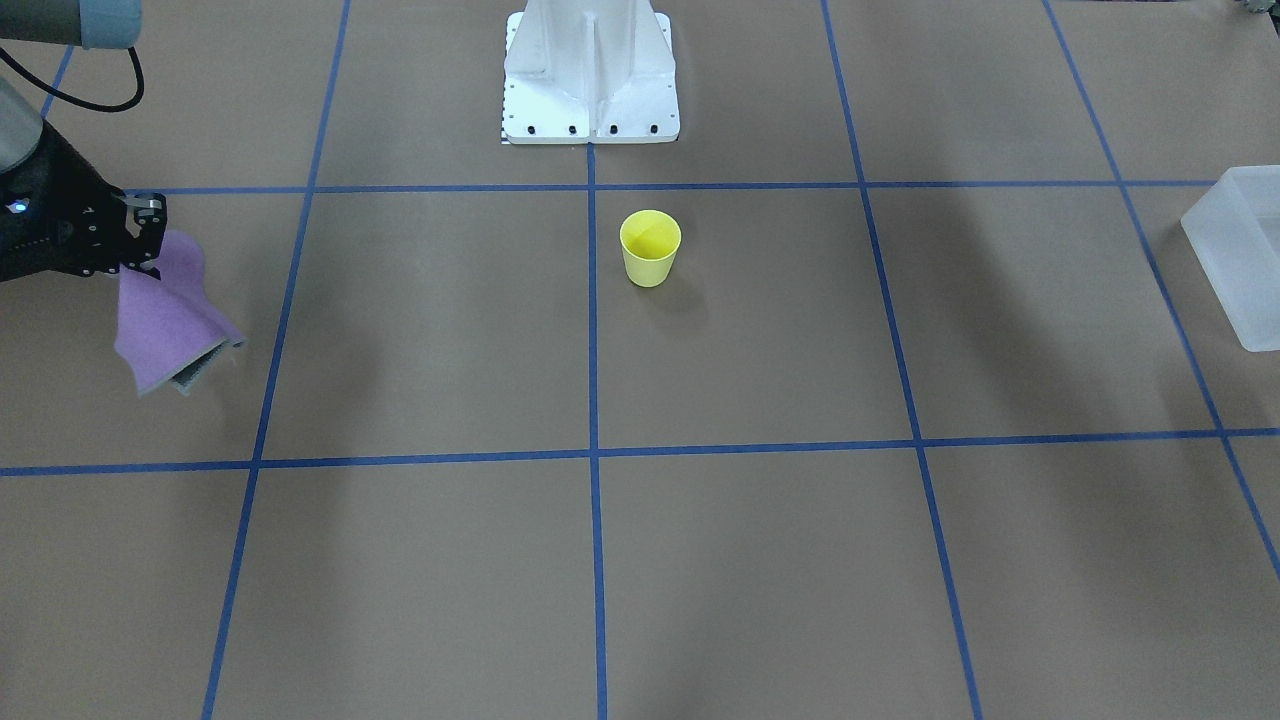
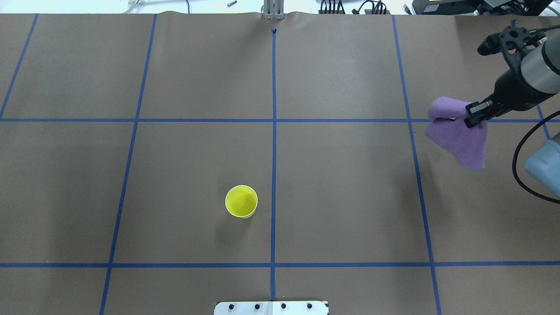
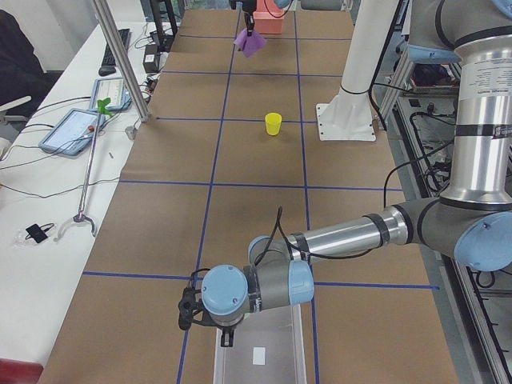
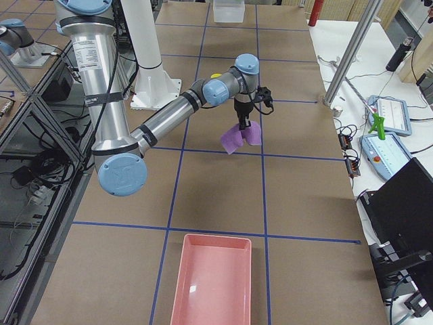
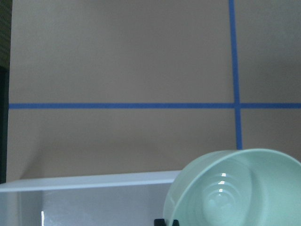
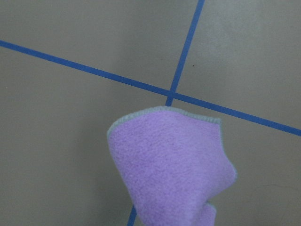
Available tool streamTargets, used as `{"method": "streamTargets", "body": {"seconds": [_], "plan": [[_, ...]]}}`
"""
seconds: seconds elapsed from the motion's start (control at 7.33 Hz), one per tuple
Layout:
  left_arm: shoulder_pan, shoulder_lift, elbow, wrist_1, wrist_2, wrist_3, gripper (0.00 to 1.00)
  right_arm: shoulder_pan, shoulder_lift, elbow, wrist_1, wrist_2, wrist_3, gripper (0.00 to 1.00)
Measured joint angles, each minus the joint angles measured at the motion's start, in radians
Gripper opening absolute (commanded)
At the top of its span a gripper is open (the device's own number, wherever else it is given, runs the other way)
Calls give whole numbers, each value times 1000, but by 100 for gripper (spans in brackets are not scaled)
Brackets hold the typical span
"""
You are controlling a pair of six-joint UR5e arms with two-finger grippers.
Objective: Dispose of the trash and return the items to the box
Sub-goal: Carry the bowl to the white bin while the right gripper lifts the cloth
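Observation:
My right gripper (image 2: 470, 116) is shut on a purple cloth (image 2: 461, 140) and holds it in the air over the table's right side; the cloth hangs below it in the front view (image 1: 165, 320) and fills the right wrist view (image 6: 171, 169). My left gripper (image 5: 167, 222) is shut on the rim of the pale mint-green bowl (image 5: 235, 188), held tilted just above the near wall of the translucent box (image 5: 84, 181). The box also shows at the table's left end (image 1: 1235, 250). Only the tips of the left gripper show in the left wrist view.
A yellow cup (image 2: 241, 201) stands upright near the table's middle, in front of the white pedestal (image 1: 590, 80). A pink tray (image 4: 213, 281) lies at the table's right end. Blue tape lines cross the brown table.

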Motion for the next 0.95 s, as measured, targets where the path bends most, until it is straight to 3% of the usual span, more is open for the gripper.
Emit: {"method": "streamTargets", "body": {"seconds": [0.14,0.27,0.41,0.68,0.95], "plan": [[0,47,12,-53,17,0,0,24,-2,5,-12,0,-2,0],[0,83,19,-89,37,-1,90,48,-7,6,-17,1,-4,0],[0,106,24,-121,45,-3,99,71,-15,5,-19,3,-5,0],[-1,121,34,-246,46,-5,99,129,-44,6,-19,13,-9,0],[-5,104,-40,-289,34,-29,99,207,-71,5,-19,16,-18,0]]}}
